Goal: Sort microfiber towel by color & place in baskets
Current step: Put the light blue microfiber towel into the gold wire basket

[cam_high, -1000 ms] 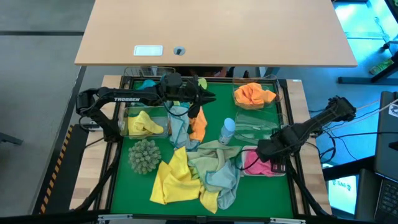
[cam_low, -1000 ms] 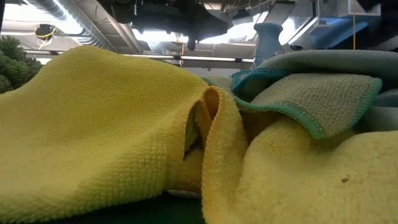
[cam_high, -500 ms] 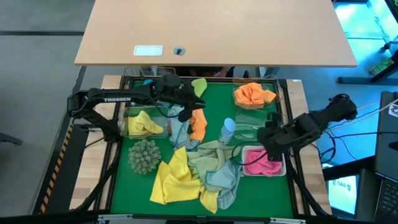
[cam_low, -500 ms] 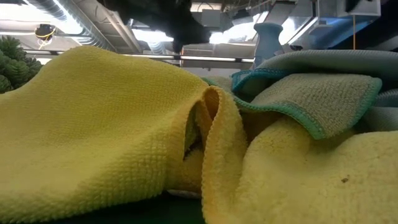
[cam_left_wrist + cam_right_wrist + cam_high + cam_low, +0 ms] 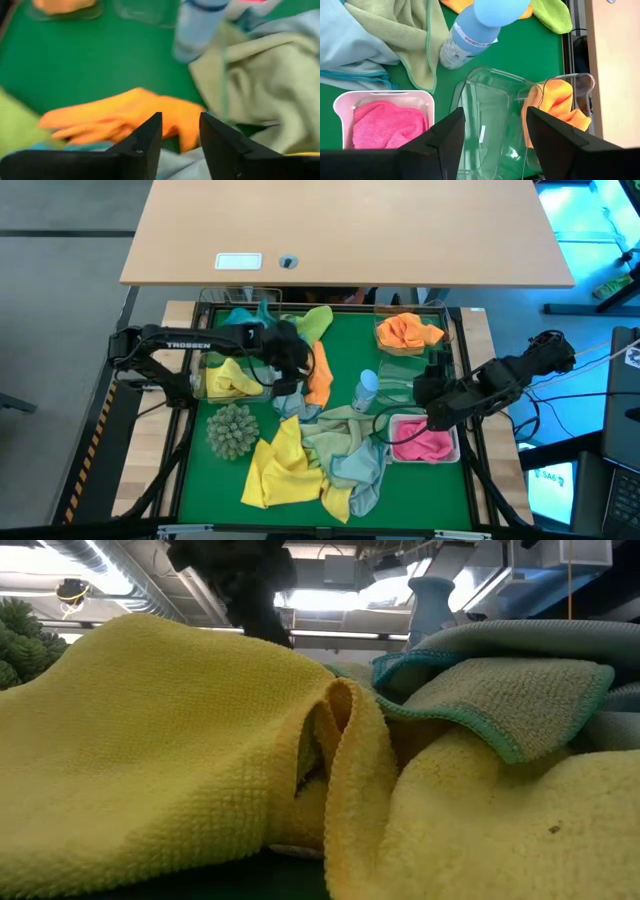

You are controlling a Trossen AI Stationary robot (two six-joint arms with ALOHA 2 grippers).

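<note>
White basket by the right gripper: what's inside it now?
The white basket holds one pink towel, bunched up and filling most of it. Anything beneath the towel is covered. The open right gripper hovers beside it, empty.

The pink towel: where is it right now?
In the high view the pink towel lies inside the white basket at the mat's right edge, just below the right gripper.

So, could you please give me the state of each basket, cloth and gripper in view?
white basket: holds a pink towel
far right clear basket: holds an orange towel
middle right clear basket: empty
left clear basket: holds a yellow towel
loose orange towel: on the mat
light green towel: on the mat
yellow towel pile: unsorted
bottle: lying down
left gripper: open, empty
right gripper: open, empty
</note>
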